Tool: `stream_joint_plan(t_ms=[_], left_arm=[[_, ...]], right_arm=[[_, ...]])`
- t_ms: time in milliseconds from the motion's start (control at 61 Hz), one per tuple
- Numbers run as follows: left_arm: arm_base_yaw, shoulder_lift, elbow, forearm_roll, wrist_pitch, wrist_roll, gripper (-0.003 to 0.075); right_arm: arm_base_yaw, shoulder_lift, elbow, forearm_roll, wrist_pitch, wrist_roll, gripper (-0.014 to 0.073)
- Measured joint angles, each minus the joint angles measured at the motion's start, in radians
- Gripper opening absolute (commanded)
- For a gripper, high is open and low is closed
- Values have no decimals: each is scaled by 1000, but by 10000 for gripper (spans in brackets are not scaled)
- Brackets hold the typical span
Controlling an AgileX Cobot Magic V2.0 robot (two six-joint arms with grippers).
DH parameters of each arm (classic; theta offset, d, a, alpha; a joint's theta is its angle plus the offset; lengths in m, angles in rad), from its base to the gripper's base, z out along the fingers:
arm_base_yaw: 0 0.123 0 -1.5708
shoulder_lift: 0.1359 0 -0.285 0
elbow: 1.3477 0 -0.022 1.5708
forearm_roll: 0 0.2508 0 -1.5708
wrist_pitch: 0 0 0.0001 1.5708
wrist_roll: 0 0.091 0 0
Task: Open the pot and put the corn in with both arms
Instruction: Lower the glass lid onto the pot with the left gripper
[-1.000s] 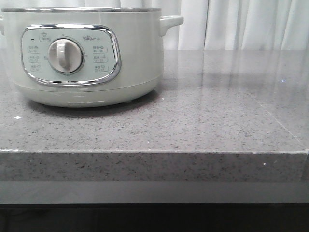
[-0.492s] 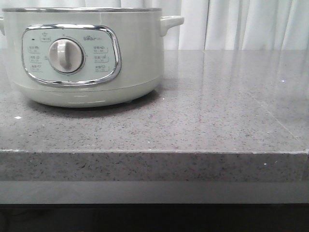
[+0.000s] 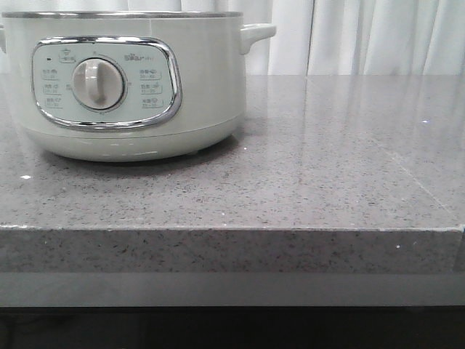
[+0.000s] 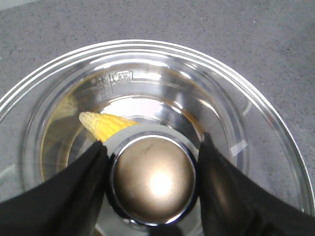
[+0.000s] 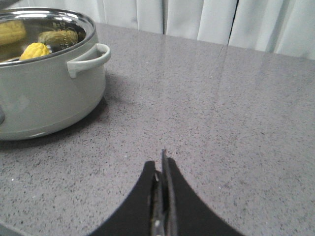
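Observation:
The pot (image 3: 203, 87) stands on the left of the grey counter, its white dial (image 3: 98, 83) facing me. In the left wrist view I look down on its glass lid (image 4: 256, 128) with a chrome knob (image 4: 152, 179). My left gripper (image 4: 153, 142) is shut on the knob, one black finger on each side. The corn (image 4: 106, 125) lies inside the pot, seen through the glass. My right gripper (image 5: 161, 160) is shut and empty, well above the counter to the right of the pot (image 5: 49, 98). The corn also shows in the right wrist view (image 5: 35, 50). Neither gripper shows in the front view.
The grey speckled counter (image 3: 327, 167) stretches to the right of the pot, with its front edge (image 3: 232, 229) near me. White curtains (image 3: 378, 36) hang behind. The pot's side handle (image 5: 91, 59) sticks out toward my right gripper.
The pot has not moved in the front view. The glass lid has moved up with my left gripper.

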Motion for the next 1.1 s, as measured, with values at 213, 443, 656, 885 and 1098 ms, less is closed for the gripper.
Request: stream_joint_plan(t_ms=[213,443,656,885,1098], left_arm=[[0,141,-112,0,2,0,221],[0,210,-139,0,6,2,221],[0,240,-141,0,-7,2,221],[0,249,-141,0,-9,2,221],[0,253,-141,0,-1,2,221]], right_arm=[[0,-176,93,0,-10,0,-69],[0,-201,113,0,-28,0,-69],[0,-203,113,0,-36,0,-69],[0,-203,113,0,-40,0,-69],[0,-203,113,0,-40,0,-69]])
